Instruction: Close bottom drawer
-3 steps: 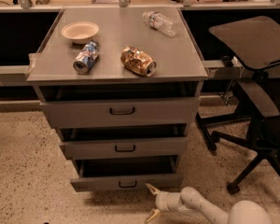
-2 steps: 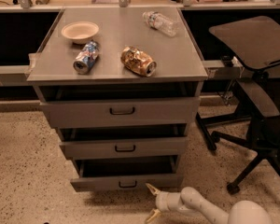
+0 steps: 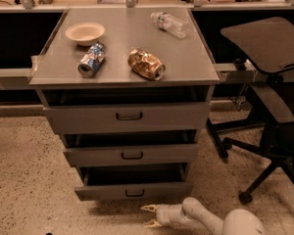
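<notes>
At the left of my desk [image 3: 122,43] sits a pale bowl [image 3: 85,32], then a blue can [image 3: 90,60] on its side, a crushed gold can [image 3: 146,64] and a clear bottle [image 3: 170,24] toward the back. Lowest of three, the bottom drawer [image 3: 134,190] stands partly pulled out. My end effector [image 3: 146,216] hovers low over the floor just in front of its panel, fingers spread, holding nothing. An office chair [image 3: 274,106] stands at the right.

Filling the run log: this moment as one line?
bottom drawer: pulled out | gripper: open, near floor, just in front of drawer, apart | push: not yet
</notes>
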{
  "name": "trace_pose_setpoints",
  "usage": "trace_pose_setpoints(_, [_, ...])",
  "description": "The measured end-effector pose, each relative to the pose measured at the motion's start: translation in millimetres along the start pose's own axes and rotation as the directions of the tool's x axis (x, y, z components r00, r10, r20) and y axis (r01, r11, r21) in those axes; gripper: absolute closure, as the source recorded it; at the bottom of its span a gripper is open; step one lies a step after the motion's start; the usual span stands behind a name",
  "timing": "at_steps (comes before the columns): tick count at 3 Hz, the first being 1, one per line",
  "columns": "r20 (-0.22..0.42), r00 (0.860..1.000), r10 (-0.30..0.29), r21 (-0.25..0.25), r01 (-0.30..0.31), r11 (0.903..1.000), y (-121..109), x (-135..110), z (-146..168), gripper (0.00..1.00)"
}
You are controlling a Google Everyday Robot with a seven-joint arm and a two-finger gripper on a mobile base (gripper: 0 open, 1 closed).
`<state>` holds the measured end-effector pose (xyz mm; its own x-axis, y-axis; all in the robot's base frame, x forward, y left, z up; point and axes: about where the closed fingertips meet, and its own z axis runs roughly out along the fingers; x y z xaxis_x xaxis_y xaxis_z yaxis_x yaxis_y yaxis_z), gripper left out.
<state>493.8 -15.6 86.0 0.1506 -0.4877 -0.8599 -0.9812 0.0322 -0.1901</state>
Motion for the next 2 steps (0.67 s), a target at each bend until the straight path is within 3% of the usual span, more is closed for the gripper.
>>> trace_pose_setpoints(1, [0.097,0.995,-0.036,0.005,0.036,0.9993,-6,0,15,0.65])
trace_pose_setpoints(2, [0.182,0.979,-0.096,0.013,0.095,0.9954,-22,-2,28,0.96])
